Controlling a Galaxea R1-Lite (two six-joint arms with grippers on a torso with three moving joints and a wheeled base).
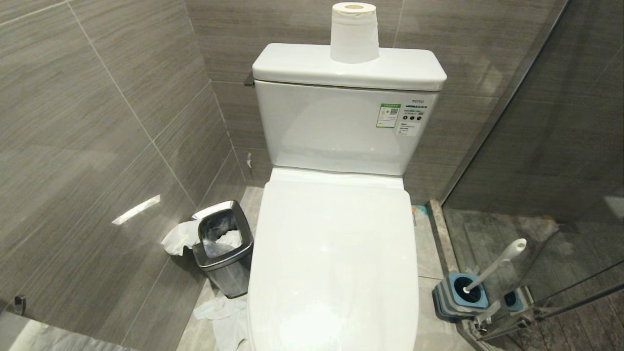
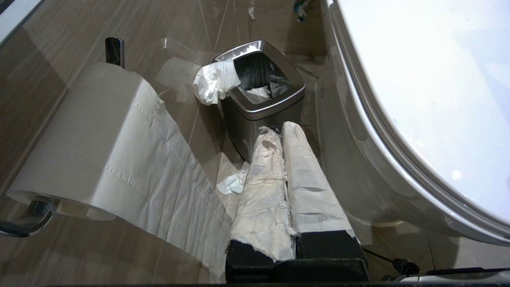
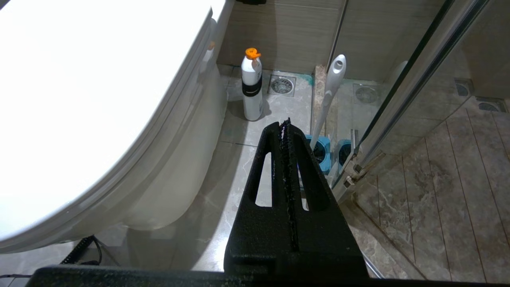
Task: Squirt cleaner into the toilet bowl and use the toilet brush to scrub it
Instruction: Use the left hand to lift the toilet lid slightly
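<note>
You are at the very start here: nothing of the job shows as done. The toilet bowl has its lid down, so the basin is hidden and you cannot tell whether any cleaner is in it. The lid will have to come up before anything else. The cleaner bottle, white with an orange cap, stands upright on the floor just beside the toilet's base, near the floor drain. The toilet brush leans in its grey-and-blue holder on the floor to the right of the toilet, against the glass shower partition; squirting and scrubbing are both still ahead of you.

Neither arm reaches into the head view. Your left end effector hangs low beside the toilet with its paper-wrapped fingers pressed together and empty, pointing at the steel waste bin. Your right end effector is likewise closed on nothing, aimed toward the brush and bottle.

The room is tight: grey tiled walls, a stone-tiled floor with crumpled tissue lying by the bin, a paper roll on the cistern, and another roll on the wall holder trailing a long sheet.
</note>
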